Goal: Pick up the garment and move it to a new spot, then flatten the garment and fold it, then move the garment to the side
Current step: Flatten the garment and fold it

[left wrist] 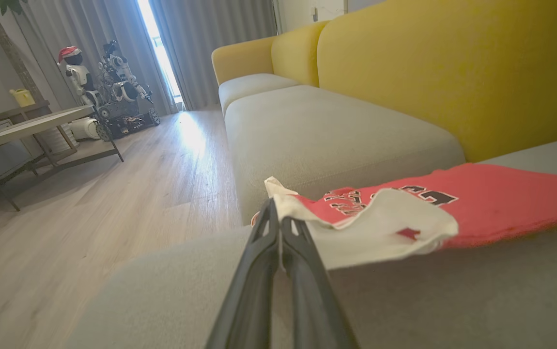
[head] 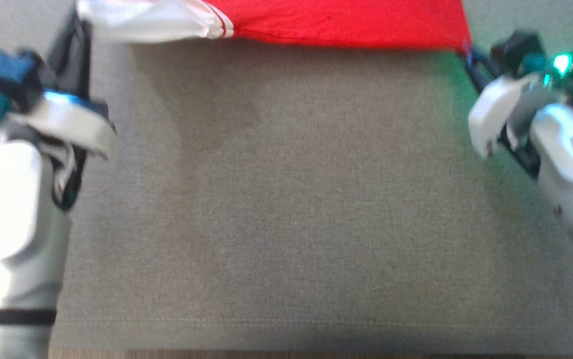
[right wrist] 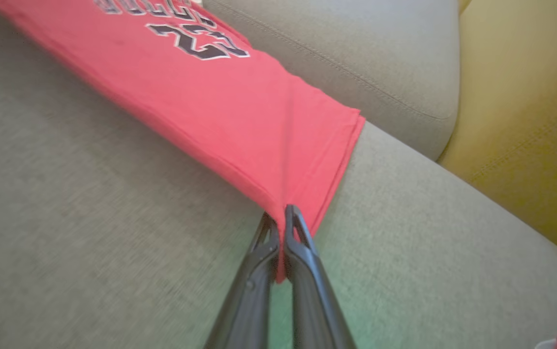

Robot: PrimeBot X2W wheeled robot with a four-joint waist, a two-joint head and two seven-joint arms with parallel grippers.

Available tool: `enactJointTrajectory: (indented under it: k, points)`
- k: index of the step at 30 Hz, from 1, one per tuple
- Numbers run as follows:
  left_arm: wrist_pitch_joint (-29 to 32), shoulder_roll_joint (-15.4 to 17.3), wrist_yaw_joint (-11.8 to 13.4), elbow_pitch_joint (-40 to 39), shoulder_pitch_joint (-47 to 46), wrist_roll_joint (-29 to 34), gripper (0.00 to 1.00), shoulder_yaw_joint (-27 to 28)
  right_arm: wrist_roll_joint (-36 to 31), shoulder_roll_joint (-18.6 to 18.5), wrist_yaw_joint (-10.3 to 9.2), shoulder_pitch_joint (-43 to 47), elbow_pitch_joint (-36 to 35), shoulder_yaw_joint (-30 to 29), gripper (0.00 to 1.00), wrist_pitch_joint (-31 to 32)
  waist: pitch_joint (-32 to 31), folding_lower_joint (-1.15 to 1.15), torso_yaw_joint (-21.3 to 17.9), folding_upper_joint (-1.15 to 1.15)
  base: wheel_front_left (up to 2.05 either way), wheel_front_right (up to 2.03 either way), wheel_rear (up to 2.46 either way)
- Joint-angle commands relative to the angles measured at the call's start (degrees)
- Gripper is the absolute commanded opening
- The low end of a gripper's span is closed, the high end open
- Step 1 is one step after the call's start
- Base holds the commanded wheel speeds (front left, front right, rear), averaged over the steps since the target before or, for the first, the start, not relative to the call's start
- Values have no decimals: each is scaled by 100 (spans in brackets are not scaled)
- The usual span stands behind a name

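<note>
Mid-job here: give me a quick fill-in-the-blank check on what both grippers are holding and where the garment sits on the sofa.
The right gripper is shut on a ____ corner of the garment.
The left gripper is shut on the garment's ____ part.
The backrest behind the grey seat cushion is ____.
Missing words: red; white; yellow.

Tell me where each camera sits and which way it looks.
Head: up on the head, looking down at seat and shirt; left arm and right arm show.
Left wrist: on that wrist, looking along the left pincer, shut on the shirt, out along the sofa.
Right wrist: likewise, along the right pincer, shut on the shirt.
Shared: all see shirt and seat.
</note>
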Motion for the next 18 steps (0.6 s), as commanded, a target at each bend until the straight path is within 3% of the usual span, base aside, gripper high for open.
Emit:
enactJointTrajectory:
  k: [1,9,18]
  points:
    - [-28,344,-7,-133,-28,5,0,136,145,-125,-5,239,-194,181,0,52,-309,0,48,0,0,0,0]
    - [324,818,-38,175,949,-95,0,-901,871,-690,-5,839,-849,1105,0,202,-882,0,75,0,0,0,0]
    - [1024,1748,-41,-400,1629,-1151,0,-2148,1273,-1321,-5,1135,-1489,2001,0,304,-1332,0,105,0,0,0,0]
